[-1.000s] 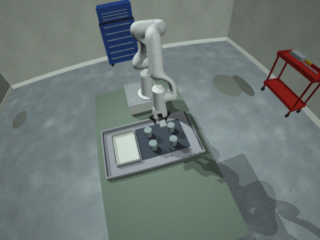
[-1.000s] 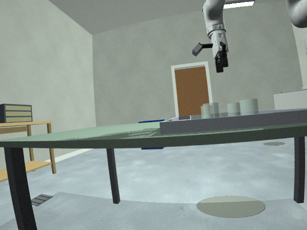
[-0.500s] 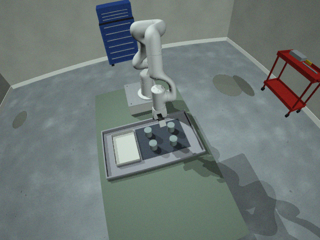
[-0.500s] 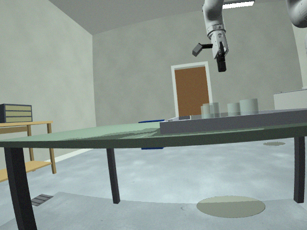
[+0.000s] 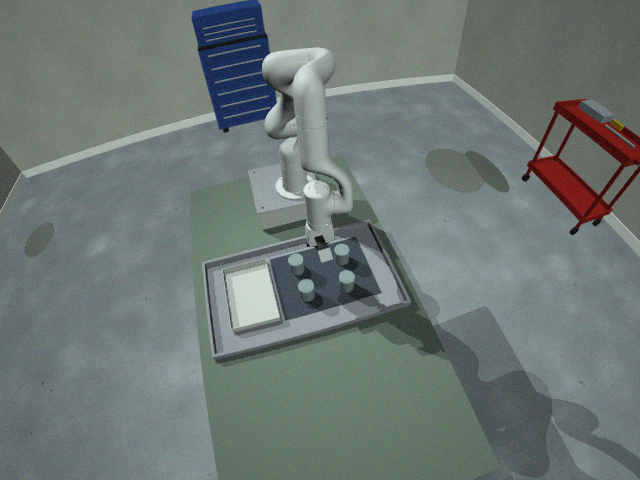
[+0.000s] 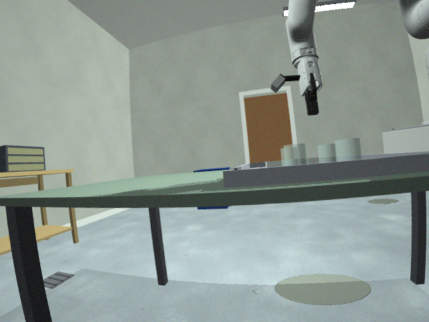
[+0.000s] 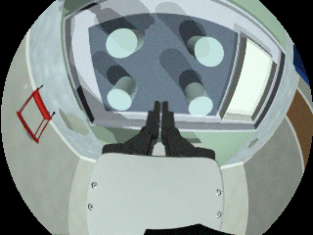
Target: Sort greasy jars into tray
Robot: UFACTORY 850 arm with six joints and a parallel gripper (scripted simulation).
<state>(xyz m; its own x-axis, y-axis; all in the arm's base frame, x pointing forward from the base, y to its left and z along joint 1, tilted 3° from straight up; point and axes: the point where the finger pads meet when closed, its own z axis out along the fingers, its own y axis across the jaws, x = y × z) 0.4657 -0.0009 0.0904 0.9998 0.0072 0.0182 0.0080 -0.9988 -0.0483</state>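
Gripper (image 6: 312, 110) hangs well above the drying mat (image 5: 364, 281), jaws pressed together on nothing; judged a closed-finger probe for pushing jars, since a slim closed tip can nudge one jar without catching its neighbour. All four jars stand mouth down on the mat in a two-by-two block: far-left jar (image 5: 296, 263), far-right jar (image 5: 341, 253), near-left jar (image 5: 306, 289), near-right jar (image 5: 346, 280). The tray (image 5: 231, 299) sits beside the mat with no jar in it, inside the rimmed steel table top (image 5: 310, 330). No jar has been sorted yet. The exterior view alone gives the height gap between fingertips and jar tops. The top view alone shows the layout and the gripper over the mat's far edge between the two far jars. The wrist view confirms the fingers meet with no gap.
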